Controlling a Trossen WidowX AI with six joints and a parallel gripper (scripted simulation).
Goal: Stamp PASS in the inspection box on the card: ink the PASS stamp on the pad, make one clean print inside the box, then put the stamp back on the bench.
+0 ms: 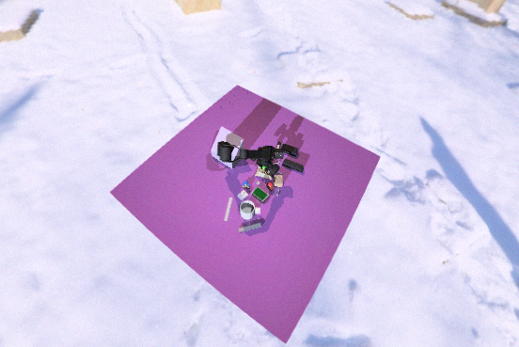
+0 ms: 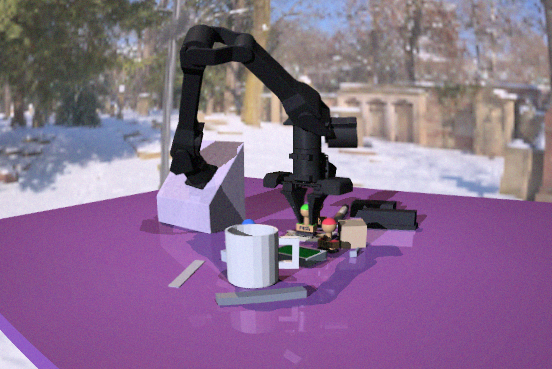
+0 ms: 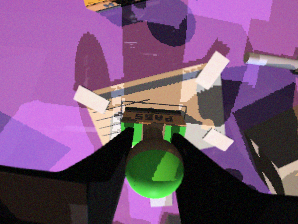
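The PASS stamp (image 2: 305, 228) (image 3: 154, 172), a small wooden block with a green ball knob, is upright between the fingers of my gripper (image 2: 307, 219) (image 3: 152, 136), which is shut on it. The stamp is low over the card (image 2: 290, 233) (image 3: 155, 90); I cannot tell whether its face touches. The card is tan, with white tabs at its corners. Thin dark lines of a box show around the stamp's far edge in the wrist view; the rest and any print are hidden under the stamp. The green ink pad (image 1: 259, 194) (image 2: 307, 254) lies in front of the card.
A red-knobbed stamp (image 1: 270, 185) (image 2: 328, 227) and a tan block (image 1: 278, 181) (image 2: 353, 233) stand close right of the card. A blue knob (image 1: 245, 184) (image 2: 248, 222) shows behind the white mug (image 2: 250, 257). A grey bar (image 1: 250, 226) (image 2: 260, 296) lies in front; black blocks (image 1: 292, 165) (image 2: 387, 218) are right.
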